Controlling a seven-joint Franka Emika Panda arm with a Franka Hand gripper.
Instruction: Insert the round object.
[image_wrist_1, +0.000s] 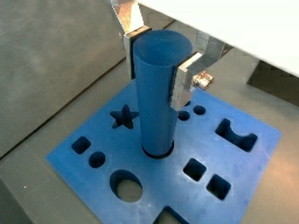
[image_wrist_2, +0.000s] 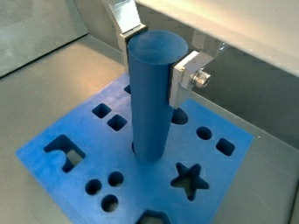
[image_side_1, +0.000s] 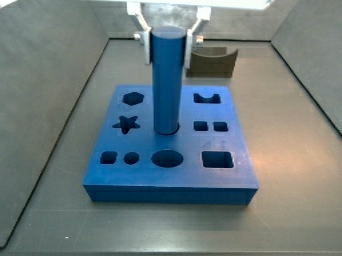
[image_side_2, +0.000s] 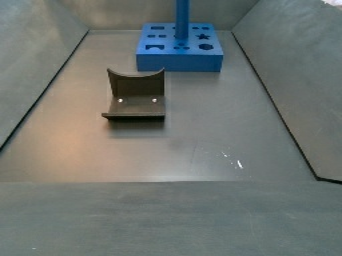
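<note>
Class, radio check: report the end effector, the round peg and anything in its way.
End effector shut on blue peg, above the holed block. Peg upright, lower end in a central round hole. Brown curved block lies apart; nothing in the way.

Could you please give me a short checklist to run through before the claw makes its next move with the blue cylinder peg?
1. Claw gripping the blue cylinder peg near its top: ok.
2. Peg upright over the blue holed block: ok in a side view.
3. Peg's lower end in the block's central hole: ok; depth cannot tell.
4. Large oval hole at the block's edge left open: ok.
5. Brown curved block apart from the holed block: ok.
6. Peg fully seated before release: cannot tell.
</note>
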